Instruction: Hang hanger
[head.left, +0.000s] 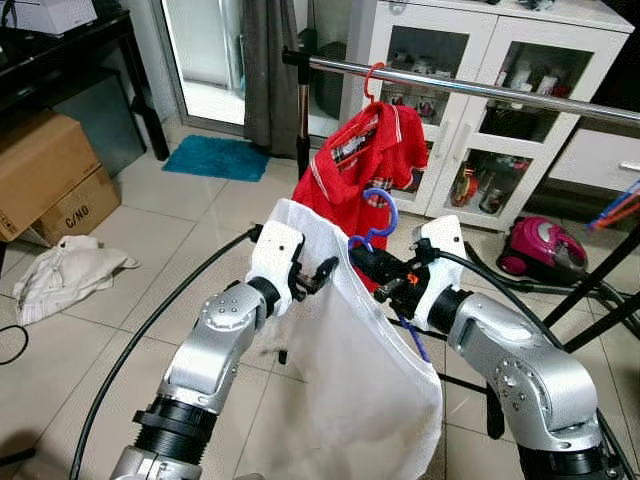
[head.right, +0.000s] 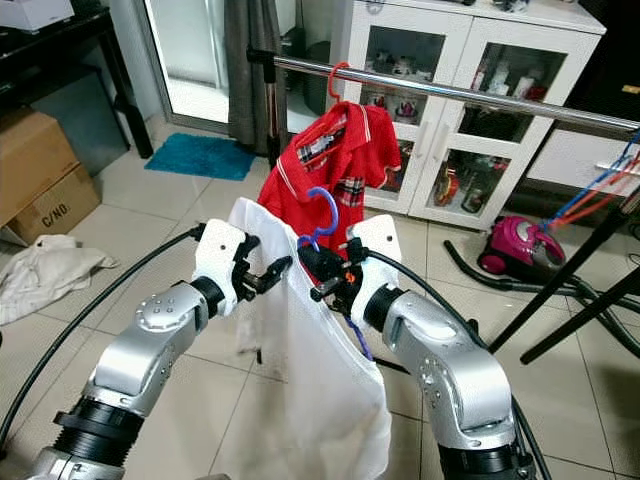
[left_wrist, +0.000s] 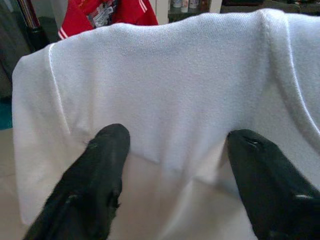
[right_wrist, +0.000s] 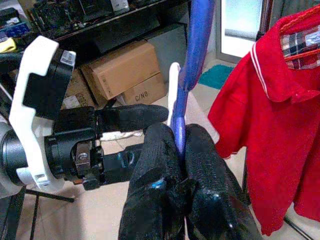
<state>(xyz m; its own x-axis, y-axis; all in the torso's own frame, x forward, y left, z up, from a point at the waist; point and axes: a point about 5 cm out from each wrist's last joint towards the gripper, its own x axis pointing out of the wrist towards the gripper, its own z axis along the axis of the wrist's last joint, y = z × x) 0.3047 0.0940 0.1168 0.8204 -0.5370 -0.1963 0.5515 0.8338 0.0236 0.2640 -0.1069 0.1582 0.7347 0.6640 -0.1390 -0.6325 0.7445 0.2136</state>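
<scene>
Because the blue hanger (head.left: 378, 222) is pinched only by its thin neck between the pressed-together fingers of the right gripper (right_wrist: 180, 145), the whole load of the white shirt (head.left: 350, 360) hangs from one narrow grip — a judgement, but the hanger looks free to swivel or slip there. The hanger sits low in front of the robot, well below the metal rail (head.left: 470, 88) and just in front of the red shirt (head.left: 365, 155) already hanging from it on a red hook. The left gripper (head.left: 315, 277) has its fingers (left_wrist: 95, 175) spread, resting against the white cloth near one shoulder rather than clamping it. Several things could go wrong from here: the hook could turn as the arm lifts and meet the rail sideways, the white shirt could slide off its hanger, or the rising hook could snag the red shirt — the two garments are very close.
</scene>
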